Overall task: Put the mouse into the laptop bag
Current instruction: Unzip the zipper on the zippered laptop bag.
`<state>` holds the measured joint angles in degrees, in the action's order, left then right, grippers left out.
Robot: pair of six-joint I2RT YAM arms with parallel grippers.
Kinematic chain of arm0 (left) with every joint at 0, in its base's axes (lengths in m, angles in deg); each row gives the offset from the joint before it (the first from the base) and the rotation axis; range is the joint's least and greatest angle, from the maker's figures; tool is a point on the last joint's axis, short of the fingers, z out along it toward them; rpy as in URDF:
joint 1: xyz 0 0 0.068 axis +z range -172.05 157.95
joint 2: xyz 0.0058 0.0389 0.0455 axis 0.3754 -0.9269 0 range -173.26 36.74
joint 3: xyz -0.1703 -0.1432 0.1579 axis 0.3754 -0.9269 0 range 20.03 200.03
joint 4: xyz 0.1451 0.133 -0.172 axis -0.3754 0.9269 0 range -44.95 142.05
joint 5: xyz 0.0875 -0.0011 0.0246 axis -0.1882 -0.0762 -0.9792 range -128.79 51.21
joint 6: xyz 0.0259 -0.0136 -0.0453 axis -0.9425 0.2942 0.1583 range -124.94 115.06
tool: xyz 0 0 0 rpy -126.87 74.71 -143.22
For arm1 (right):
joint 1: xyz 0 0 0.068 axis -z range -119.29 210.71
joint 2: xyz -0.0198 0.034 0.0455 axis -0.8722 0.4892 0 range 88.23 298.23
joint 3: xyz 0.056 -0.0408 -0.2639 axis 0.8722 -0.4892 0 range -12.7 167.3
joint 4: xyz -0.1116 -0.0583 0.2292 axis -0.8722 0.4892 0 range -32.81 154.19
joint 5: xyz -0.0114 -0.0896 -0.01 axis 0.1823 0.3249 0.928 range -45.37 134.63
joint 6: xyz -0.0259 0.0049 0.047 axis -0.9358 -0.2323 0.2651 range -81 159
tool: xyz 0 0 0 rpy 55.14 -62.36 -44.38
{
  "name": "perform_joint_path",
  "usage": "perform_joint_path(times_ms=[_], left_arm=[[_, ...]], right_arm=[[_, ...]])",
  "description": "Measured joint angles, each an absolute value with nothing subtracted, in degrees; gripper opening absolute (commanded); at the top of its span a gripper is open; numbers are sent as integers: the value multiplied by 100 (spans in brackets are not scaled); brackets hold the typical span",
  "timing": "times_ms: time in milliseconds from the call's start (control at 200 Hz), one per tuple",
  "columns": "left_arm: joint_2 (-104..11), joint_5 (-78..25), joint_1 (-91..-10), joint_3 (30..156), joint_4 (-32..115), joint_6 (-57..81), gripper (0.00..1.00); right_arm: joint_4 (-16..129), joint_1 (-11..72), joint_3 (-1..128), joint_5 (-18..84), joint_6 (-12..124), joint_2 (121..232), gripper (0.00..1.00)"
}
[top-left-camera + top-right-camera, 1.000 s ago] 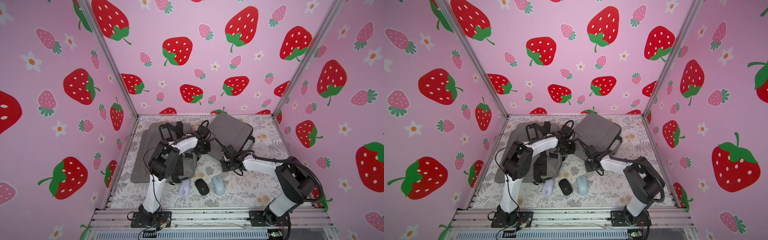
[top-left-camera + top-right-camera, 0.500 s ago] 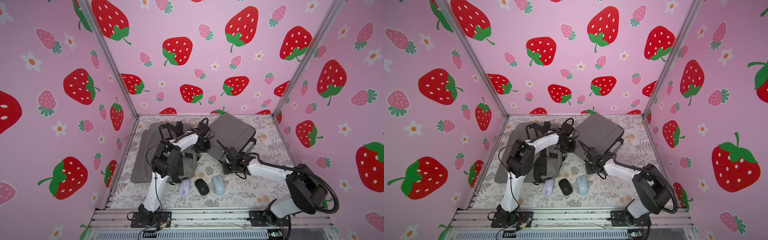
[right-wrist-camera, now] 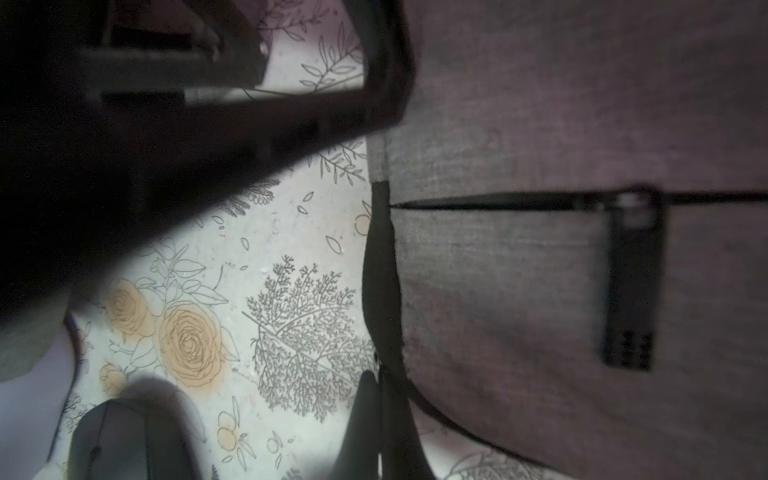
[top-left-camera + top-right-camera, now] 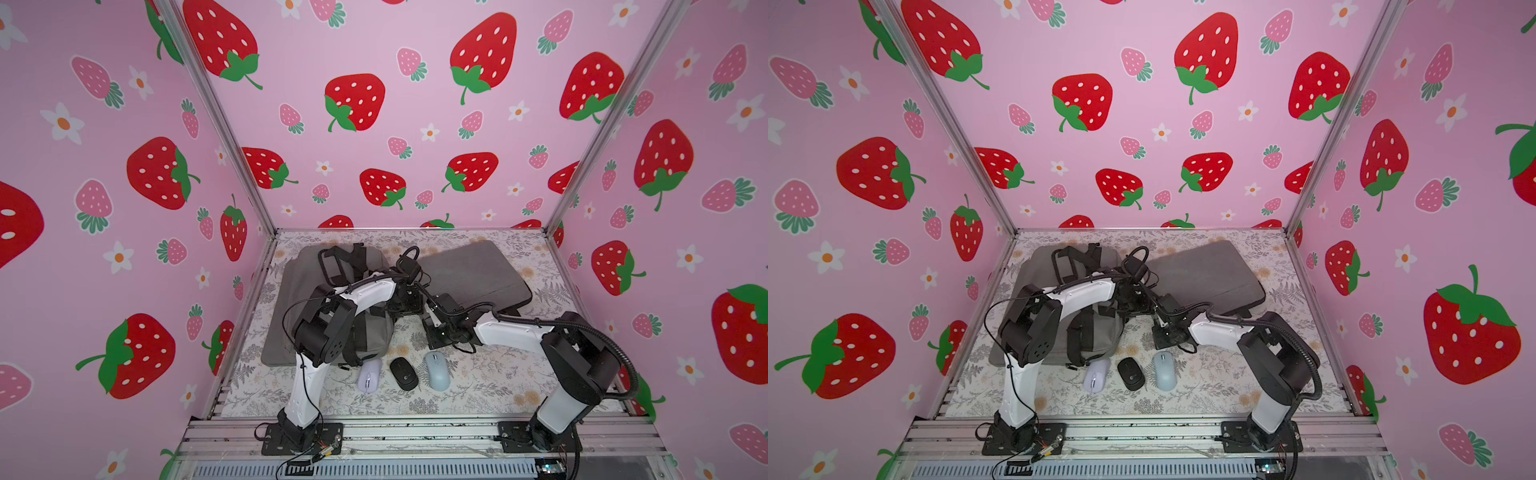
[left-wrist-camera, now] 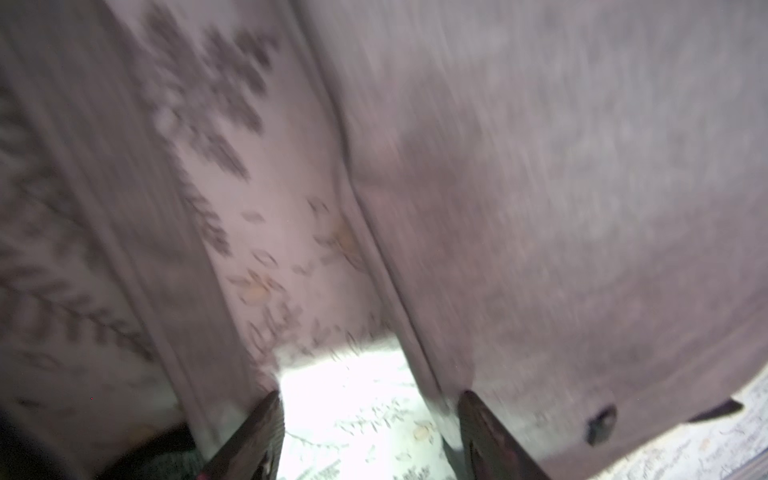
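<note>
Care needed: right tool point(image 3: 379, 386), clamped on the black edge of the laptop bag point(image 4: 478, 270), should lift its mouth. Left tool point(image 5: 370, 399), opening at the edge of a grey bag, should take hold of that edge.

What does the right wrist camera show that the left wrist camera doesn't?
Only the right wrist view: the black mouse, a zipper pull on the laptop bag, and the right gripper shut on what looks like a black strap. Only the left wrist view: a blurred picture. Both: the left gripper, open, and grey bag fabric lying on the floral mat.
</note>
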<state>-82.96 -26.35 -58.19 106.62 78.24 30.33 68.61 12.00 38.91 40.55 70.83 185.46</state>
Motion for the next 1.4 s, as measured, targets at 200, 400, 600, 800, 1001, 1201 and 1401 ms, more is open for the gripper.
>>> perform_joint_path(times_ms=[200,400,600,800,1001,1201,1401], left_arm=[[-8513,-2508,-6029,10854,7752,3223,22],[-8749,-2326,-6109,11189,7704,3256,0],[-8723,-2093,-6050,11079,7524,3265,0],[-8664,-1647,-6005,10928,7114,3254,0],[-8657,-1616,-5954,10898,7068,3210,0],[-8659,-1752,-5937,11108,7361,3029,0],[-8825,-2333,-5742,11593,8086,2784,48]], right_arm=[[6804,1364,3806,3863,7107,18507,0],[6638,1596,3347,3787,7149,18138,0],[6634,2254,2805,3592,7171,17637,0],[6889,3170,2612,3284,6954,17239,0],[7108,3663,2604,3349,6729,17058,0],[7224,3239,2737,3551,6666,16982,0],[7036,2171,3026,3883,7040,17290,0]])
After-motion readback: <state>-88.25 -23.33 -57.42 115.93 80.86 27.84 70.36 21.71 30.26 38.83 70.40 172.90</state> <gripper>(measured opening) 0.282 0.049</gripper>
